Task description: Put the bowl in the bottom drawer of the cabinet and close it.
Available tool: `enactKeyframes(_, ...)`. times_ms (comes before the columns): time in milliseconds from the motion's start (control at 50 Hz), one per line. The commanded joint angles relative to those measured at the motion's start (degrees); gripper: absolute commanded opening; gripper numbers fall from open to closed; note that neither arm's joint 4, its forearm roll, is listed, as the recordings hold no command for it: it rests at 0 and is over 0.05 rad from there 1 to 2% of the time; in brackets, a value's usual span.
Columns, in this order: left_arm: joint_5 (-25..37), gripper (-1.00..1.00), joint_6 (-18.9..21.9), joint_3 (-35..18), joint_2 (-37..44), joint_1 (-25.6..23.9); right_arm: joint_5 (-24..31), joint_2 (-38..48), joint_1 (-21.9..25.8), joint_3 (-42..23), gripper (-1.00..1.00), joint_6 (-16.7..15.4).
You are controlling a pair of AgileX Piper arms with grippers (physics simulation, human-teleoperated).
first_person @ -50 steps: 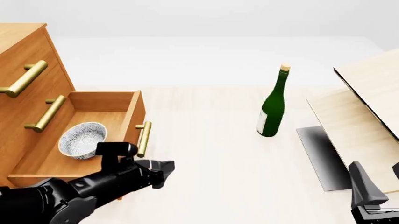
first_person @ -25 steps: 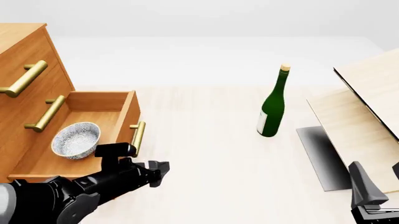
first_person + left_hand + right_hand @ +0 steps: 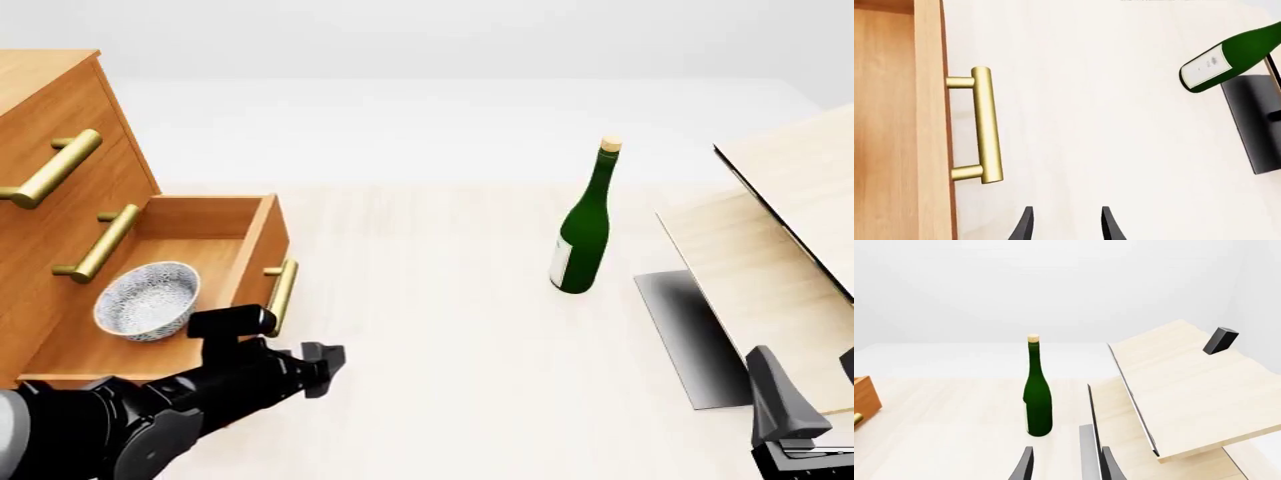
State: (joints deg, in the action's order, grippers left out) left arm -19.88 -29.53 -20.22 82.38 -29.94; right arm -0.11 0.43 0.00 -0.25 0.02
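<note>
The speckled white bowl (image 3: 144,299) lies inside the bottom drawer (image 3: 251,250), which stands partly pulled out of the orange-brown cabinet (image 3: 60,110). A brass bar handle (image 3: 280,297) (image 3: 984,125) runs along the drawer's front. My left gripper (image 3: 320,362) (image 3: 1066,225) is open and holds nothing. It hovers just below and to the right of that handle, close to the drawer front (image 3: 931,120); whether the arm touches it I cannot tell. At the bottom right edge my right gripper (image 3: 778,385) (image 3: 1066,465) is open and empty, far from the drawer.
A green bottle (image 3: 583,230) (image 3: 1037,400) (image 3: 1227,55) stands upright mid-table. Pale wood boards (image 3: 787,230) (image 3: 1187,385) lean over a dark base (image 3: 687,335) at the right. The cabinet's two upper drawers (image 3: 54,165) are shut.
The bottom drawer has slid leftward into the cabinet, carrying the bowl with it. My left gripper moved left along with the drawer front. The right arm stayed still.
</note>
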Motion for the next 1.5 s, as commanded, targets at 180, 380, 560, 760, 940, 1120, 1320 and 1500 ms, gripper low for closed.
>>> enactKeyframes(180, 0.0, 1.0, 0.2, 1.4, 0.0, 3.1, 0.0, 0.0, 0.0, 0.0, 1.0, 0.0)
enactKeyframes(380, -0.1, 1.0, 0.6, 1.5, 0.1, 4.7, 0.0, 0.0, 0.0, 0.0, 1.0, 0.0)
enactKeyframes(560, 0.0, 1.0, 1.3, 1.7, 0.2, 6.4, 0.0, 0.0, 0.0, 0.0, 1.0, 0.0)
enactKeyframes(760, 0.2, 1.0, 2.2, 2.0, -0.1, 8.3, 0.0, 0.0, 0.0, 0.0, 1.0, 0.0)
enactKeyframes(940, -0.1, 1.0, 2.8, 2.5, 0.3, 10.6, 0.0, 0.0, 0.0, 0.0, 1.0, 0.0)
enactKeyframes(1120, 0.4, 1.0, 3.6, 2.9, -0.3, 12.5, 0.0, 0.0, 0.0, 0.0, 1.0, 0.0)
enactKeyframes(1320, 1.0, 1.0, 4.9, 3.3, -1.1, 15.2, 0.0, 0.0, 0.0, 0.0, 1.0, 0.0)
enactKeyframes(1500, 1.8, 1.0, 7.2, 3.3, -2.1, 18.4, 0.0, 0.0, 0.0, 0.0, 1.0, 0.0)
